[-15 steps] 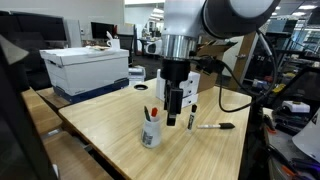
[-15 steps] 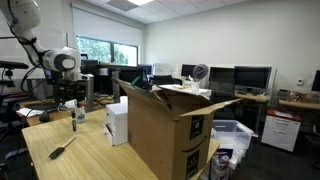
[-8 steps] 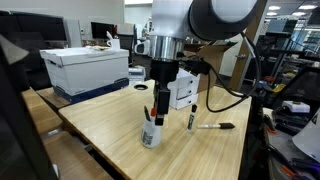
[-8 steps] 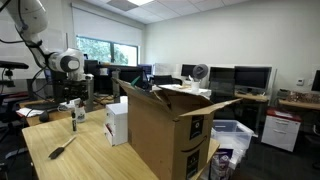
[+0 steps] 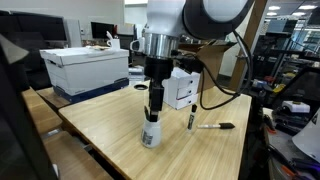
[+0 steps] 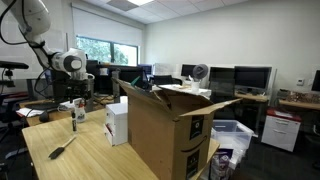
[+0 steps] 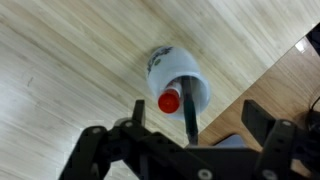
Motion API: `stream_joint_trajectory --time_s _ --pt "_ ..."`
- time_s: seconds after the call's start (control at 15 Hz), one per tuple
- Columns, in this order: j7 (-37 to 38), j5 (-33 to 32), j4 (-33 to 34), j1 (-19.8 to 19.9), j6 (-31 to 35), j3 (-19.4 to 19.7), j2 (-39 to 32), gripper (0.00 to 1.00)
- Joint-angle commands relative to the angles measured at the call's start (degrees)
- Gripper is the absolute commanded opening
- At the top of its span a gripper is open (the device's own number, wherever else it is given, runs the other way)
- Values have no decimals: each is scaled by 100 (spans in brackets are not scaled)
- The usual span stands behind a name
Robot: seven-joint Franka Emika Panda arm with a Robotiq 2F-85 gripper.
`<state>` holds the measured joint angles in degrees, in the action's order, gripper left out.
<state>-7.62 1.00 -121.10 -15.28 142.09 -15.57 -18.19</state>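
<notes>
Open end effector (image 5: 154,105) directly above white cup (image 5: 151,135) on bench (image 5: 105,125); red-capped marker (image 7: 170,101) inside upright, long axis vertical, pointing up between spread jaws.

The arm (image 5: 185,25) reaches in from 12 o'clock in an exterior view, its wrist vertical. The gripper (image 5: 153,112) points straight down to 6 o'clock, jaws spread wide. In the wrist view its fingers (image 7: 275,135) sit at 8 and 4 o'clock.
</notes>
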Motion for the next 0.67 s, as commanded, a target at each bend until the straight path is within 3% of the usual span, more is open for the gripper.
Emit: stream_joint_trajectory --time_s 0.0,0.47,0.6 --pt "-129 -85 83 43 -104 8 -32 70" --pt "-42 -177 35 -21 -103 10 -16 26" --pt "-38 -206 28 -27 -122 14 -8 22"
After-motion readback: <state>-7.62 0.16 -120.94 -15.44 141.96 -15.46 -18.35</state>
